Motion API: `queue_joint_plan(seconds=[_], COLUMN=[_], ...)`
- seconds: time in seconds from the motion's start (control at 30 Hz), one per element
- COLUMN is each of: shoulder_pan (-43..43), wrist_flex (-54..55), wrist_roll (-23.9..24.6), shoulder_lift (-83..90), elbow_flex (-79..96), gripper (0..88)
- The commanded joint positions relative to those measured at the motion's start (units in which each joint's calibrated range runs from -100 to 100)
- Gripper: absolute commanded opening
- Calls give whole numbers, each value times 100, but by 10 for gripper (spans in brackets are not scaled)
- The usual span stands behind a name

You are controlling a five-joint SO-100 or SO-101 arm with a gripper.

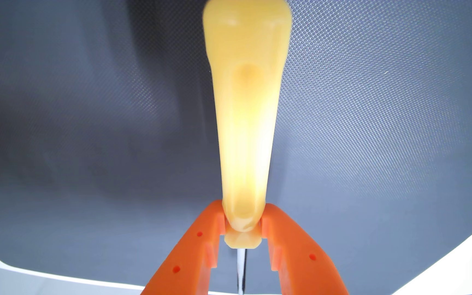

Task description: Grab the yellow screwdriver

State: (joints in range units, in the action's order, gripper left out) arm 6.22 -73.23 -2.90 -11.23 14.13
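Orange fingers clenched on the yellow screwdriver.

In the wrist view, the left orange finger [198, 249] presses the narrow neck of the yellow screwdriver [244, 119], and the right finger presses the other side. The gripper [242, 224] holds the translucent handle, which runs up the middle of the view. A thin metal shaft [242, 272] passes down between the fingers. Behind lies a dark textured mat [371, 113] with a white table [7, 280] at its edges.

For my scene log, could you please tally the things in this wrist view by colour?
Yellow: 1, the screwdriver, handle clamped by the gripper
Orange: 1, the gripper
Dark grey: 1, the mat
Total: 3
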Motion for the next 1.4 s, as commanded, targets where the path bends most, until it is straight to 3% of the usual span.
queue_joint_plan(seconds=[0.0,0.37,0.8,1.37], shoulder_pan=[43,-15,-214,-306], wrist_flex=[-279,-1370,-1508,-1465], wrist_roll=[5,-11,-11,-16], shoulder_lift=[304,610,1909,2172], elbow_flex=[-553,-1580,-1021,-805], gripper=[8,8,9,11])
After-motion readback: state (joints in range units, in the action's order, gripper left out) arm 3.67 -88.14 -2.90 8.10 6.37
